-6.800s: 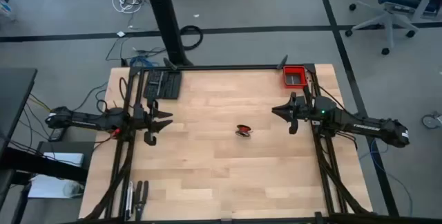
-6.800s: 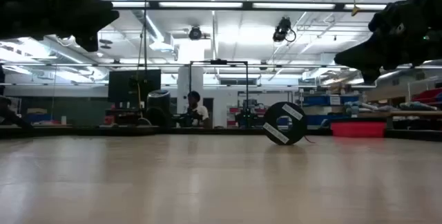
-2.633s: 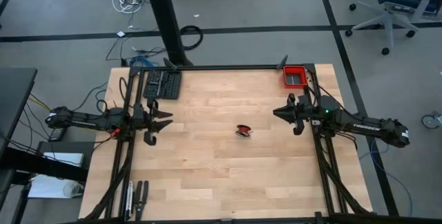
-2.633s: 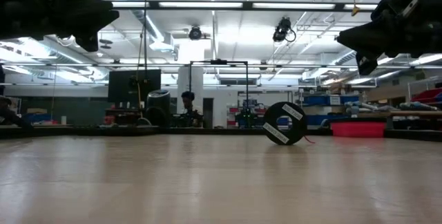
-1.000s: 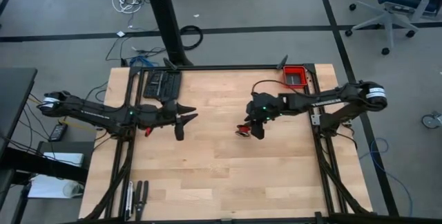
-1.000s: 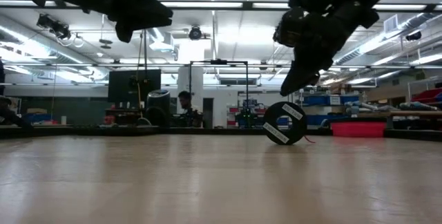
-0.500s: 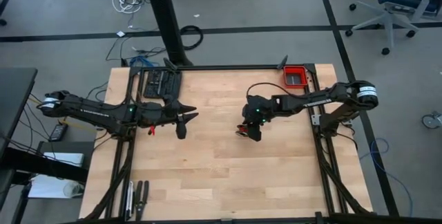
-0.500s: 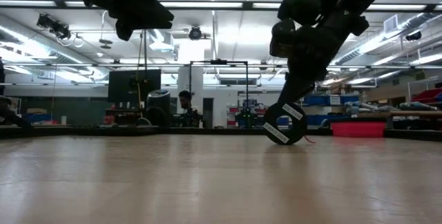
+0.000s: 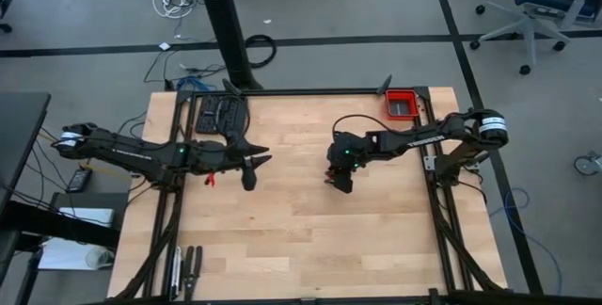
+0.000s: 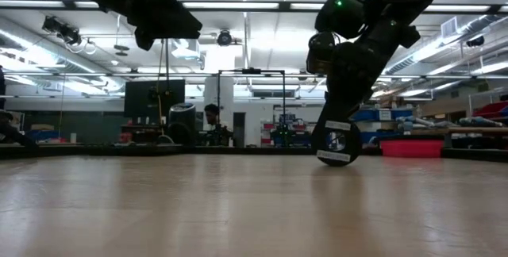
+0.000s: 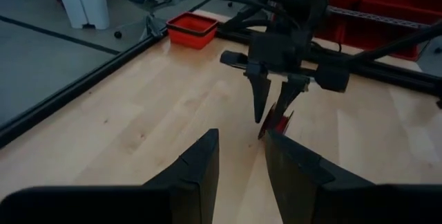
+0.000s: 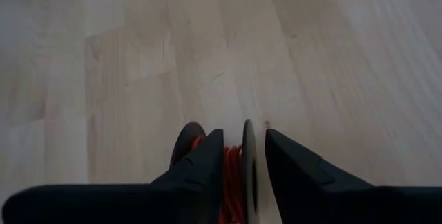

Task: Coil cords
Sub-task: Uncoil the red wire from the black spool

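The cords are one thin red cord (image 12: 233,163) wound on a small black spool (image 10: 335,142). The spool stands on its rim at the table's middle. My right gripper (image 12: 244,137) comes down on it from the right, open, with its fingers astride one of the spool's discs; in the high view this gripper (image 9: 340,179) covers most of the spool. My left gripper (image 9: 249,168) hovers open above the table, left of the middle, with nothing between its fingers (image 11: 207,148). It points toward the spool (image 11: 277,120). My right gripper slants down from the table's right. One finger (image 12: 210,156) is in the groove between the two discs, on the red winding. The other finger (image 12: 286,162) is outside one disc (image 12: 248,156). That disc stands in the gap between them, and the spool rests on its rim.
A red bin (image 9: 402,104) sits at the far right corner. A black rack (image 9: 218,114) lies at the far left and some tools (image 9: 185,267) at the near left edge. Beyond the table a person (image 10: 213,122) sits in the room.
My right gripper has sunk and gone a little toward the table's left edge, coming down onto the spool. The spool has turned a little about on its rim and shifted slightly; it still stands on the table.
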